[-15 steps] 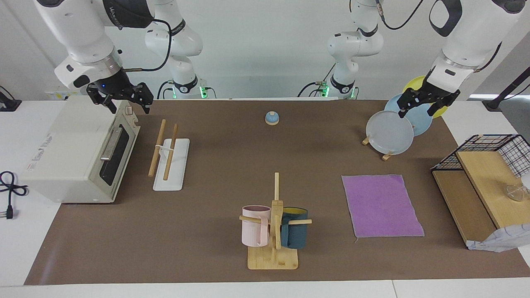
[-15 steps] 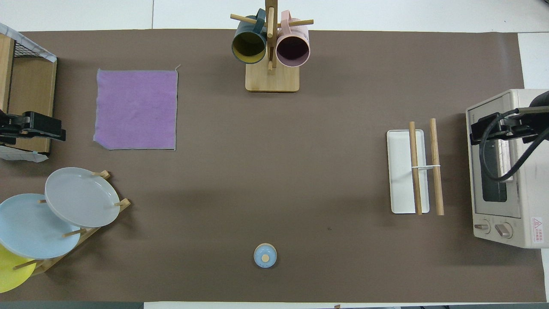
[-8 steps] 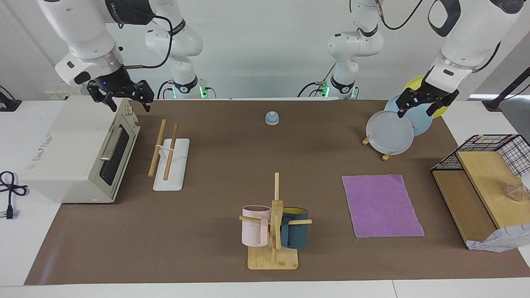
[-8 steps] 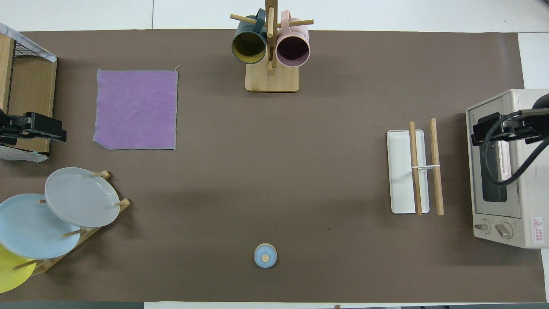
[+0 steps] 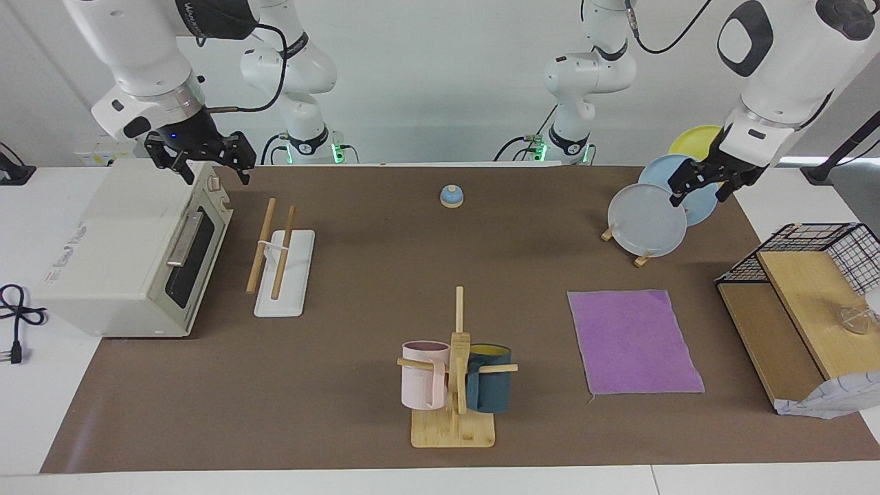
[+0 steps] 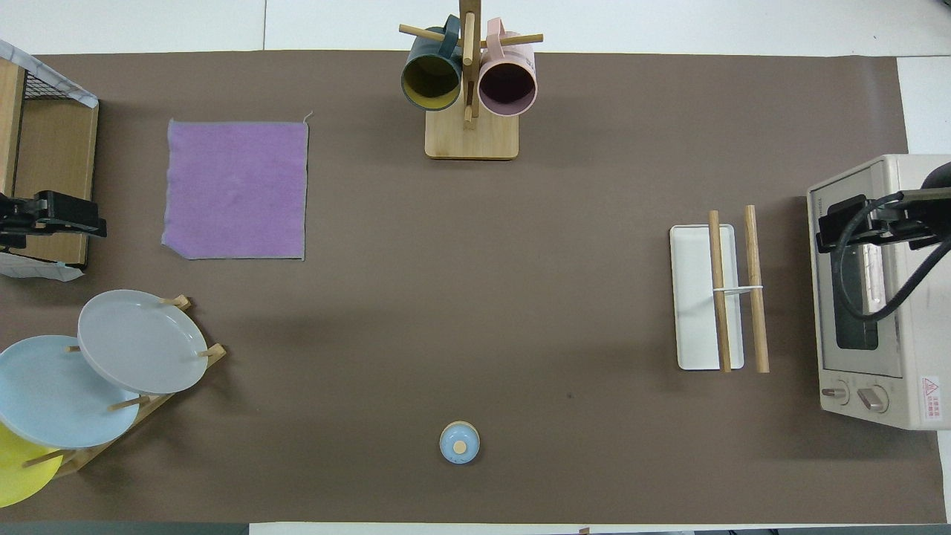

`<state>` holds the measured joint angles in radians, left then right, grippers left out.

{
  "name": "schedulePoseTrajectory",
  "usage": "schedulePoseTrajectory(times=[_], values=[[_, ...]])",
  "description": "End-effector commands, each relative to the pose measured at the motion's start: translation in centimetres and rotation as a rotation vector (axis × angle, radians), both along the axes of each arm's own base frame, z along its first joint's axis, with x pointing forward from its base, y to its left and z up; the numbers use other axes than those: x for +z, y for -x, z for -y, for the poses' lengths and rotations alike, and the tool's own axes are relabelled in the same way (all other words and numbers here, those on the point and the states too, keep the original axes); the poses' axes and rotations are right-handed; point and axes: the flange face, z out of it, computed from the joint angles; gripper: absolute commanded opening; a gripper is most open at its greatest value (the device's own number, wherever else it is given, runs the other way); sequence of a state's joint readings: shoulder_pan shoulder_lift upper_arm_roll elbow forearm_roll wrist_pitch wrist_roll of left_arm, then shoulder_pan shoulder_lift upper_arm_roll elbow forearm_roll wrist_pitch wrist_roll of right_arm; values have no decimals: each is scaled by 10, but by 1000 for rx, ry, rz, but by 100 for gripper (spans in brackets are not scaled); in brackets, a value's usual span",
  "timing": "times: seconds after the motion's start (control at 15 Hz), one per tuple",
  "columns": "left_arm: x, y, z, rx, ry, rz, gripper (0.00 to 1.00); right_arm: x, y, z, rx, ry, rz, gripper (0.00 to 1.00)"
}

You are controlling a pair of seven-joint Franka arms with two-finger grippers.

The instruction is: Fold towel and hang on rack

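Both grippers high, well apart from flat towel.

Open mat between towel and rack

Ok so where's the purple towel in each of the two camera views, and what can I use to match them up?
Facing view: the purple towel lies flat, lower right of the picture, beside the mug tree.
Overhead view: the towel lies upper left of the picture, again beside the mug tree.
Shared landmark: the mug tree, which stands at the table edge farthest from the robots in both.
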<state>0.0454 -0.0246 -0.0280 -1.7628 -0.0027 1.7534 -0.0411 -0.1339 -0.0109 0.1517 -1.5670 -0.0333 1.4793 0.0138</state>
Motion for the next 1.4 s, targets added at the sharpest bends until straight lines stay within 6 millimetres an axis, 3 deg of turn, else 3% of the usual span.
schedulePoseTrajectory(times=[0.0,0.2,0.33,0.53,0.67,0.93,1.13,1.33], values=[[-73,-22,-12,12,-4,-10,100,0,5,1,-2,-13,0,100],[-144,-45,-30,33,0,-17,100,0,4,1,0,-13,7,100],[-185,-44,-41,55,5,-6,97,0,4,0,1,-13,3,100],[-224,-49,-50,110,46,-17,95,0,3,1,-2,-13,10,100],[-235,-51,-52,154,88,-16,92,1,4,-1,1,-13,6,100],[-243,-51,-51,172,110,-29,71,1,4,0,0,-13,10,100],[-253,-44,-51,175,110,-44,68,0,3,1,-2,-13,9,100],[-254,-44,-52,175,110,-46,57,-1,5,1,-4,-12,-2,100]])
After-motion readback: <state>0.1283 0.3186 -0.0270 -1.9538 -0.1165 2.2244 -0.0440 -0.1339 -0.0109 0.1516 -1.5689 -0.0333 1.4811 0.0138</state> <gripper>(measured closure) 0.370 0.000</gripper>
